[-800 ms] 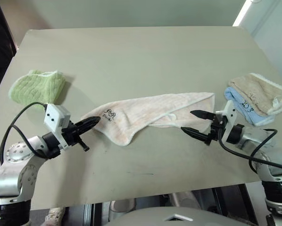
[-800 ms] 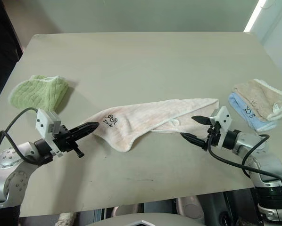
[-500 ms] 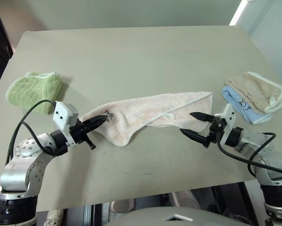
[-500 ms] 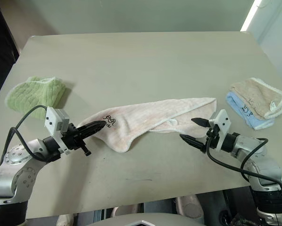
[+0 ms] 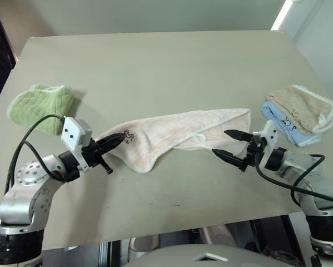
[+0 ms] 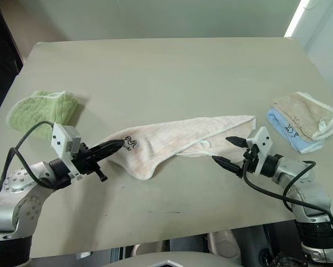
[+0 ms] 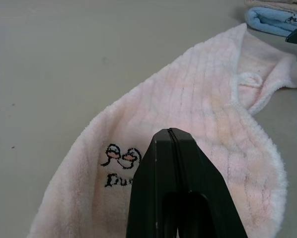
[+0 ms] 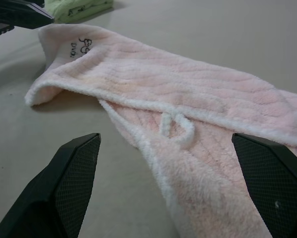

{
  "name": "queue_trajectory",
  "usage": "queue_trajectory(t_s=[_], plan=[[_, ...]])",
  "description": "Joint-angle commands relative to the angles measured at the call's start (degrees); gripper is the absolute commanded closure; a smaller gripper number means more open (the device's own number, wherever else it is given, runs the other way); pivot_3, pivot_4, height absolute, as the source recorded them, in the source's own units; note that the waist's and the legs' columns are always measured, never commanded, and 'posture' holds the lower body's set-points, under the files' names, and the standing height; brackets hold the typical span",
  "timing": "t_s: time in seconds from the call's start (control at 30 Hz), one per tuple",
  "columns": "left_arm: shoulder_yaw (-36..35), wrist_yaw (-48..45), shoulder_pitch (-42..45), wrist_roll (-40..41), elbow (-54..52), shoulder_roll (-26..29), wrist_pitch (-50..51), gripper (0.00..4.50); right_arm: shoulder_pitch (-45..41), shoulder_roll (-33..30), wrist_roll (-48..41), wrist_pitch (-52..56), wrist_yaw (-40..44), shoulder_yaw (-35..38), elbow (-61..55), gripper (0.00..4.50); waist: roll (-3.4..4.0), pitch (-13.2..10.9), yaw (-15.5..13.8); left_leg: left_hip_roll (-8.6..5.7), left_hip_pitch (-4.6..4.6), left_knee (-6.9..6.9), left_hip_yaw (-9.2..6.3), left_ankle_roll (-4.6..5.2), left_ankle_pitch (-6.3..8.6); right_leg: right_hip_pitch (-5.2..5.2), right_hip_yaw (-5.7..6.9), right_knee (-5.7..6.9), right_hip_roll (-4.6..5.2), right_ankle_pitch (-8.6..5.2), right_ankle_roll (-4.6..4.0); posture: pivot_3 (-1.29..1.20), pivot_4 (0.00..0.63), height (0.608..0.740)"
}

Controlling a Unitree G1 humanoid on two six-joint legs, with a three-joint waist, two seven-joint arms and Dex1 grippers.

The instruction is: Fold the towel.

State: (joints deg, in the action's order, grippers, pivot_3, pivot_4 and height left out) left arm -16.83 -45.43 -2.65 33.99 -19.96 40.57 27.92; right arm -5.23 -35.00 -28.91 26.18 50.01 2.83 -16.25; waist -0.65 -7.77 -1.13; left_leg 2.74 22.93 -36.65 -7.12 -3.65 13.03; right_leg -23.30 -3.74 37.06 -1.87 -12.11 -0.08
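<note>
Your left gripper [image 5: 117, 141] closed, tips at the towel [image 5: 177, 130] near its logo, your right gripper [image 5: 229, 144] wide open, towel end between its fingers.

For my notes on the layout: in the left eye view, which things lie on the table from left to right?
Green towel → pink towel → beige towel stacked on blue towel.

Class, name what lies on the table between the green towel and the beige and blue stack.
The pink towel, stretched across the table in the right eye view.
</note>
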Motion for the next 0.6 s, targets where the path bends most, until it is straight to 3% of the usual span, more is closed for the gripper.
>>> queue_trajectory(t_s=[0.03, 0.23, 0.27, 0.37, 0.6], plan=[[-0.20, 0.35, 0.69, -0.26, -2.21, 0.24, -0.66, 4.50, -1.92, -0.12, 0.01, -0.75, 0.20, 0.31, -0.59, 0.03, 0.00, 0.00, 0.01, 0.00, 0.00, 0.00, 0.00, 0.00, 0.00, -0.01, 0.00, 0.00, 0.00, 0.00, 0.00, 0.00, 0.150, 0.740], [0.43, -1.66, 0.71, -0.53, -2.69, 2.03, -0.48, 4.50, -3.68, -0.58, 0.54, -1.50, 1.14, 0.38, 1.67, 0.03, 0.00, 0.00, 0.00, 0.00, 0.00, 0.01, -0.01, 0.00, 0.00, -0.01, 0.00, 0.00, 0.00, 0.00, 0.00, 0.00, 0.150, 0.740], [1.48, -3.87, 0.55, -1.90, -2.06, 3.75, -1.62, 4.32, -3.70, -0.55, 0.60, -1.42, 1.13, 0.24, 1.55, 0.01, 0.00, 0.00, -0.02, 0.01, 0.00, 0.01, -0.02, 0.00, 0.00, -0.01, 0.00, 0.00, 0.00, 0.00, 0.00, 0.00, 0.150, 0.740], [4.58, -13.24, 0.30, -3.56, -0.60, 9.43, -4.65, 3.62, -4.24, -0.43, 0.76, -1.17, 1.35, -0.33, 1.53, 0.00, 0.00, 0.00, -0.05, 0.02, 0.00, 0.03, -0.07, 0.00, 0.00, -0.03, 0.01, 0.01, -0.01, 0.00, -0.02, 0.00, 0.150, 0.740], [13.63, -27.63, 9.09, -8.64, 6.42, 16.57, -11.34, 1.13, -5.04, -0.01, 1.08, -1.58, 0.84, -0.64, 1.85, 0.00, 0.02, 0.01, -0.24, 0.02, 0.08, 0.06, -0.18, -0.01, 0.01, -0.18, 0.00, 0.07, 0.01, 0.09, -0.17, 0.00, 0.150, 0.740]])
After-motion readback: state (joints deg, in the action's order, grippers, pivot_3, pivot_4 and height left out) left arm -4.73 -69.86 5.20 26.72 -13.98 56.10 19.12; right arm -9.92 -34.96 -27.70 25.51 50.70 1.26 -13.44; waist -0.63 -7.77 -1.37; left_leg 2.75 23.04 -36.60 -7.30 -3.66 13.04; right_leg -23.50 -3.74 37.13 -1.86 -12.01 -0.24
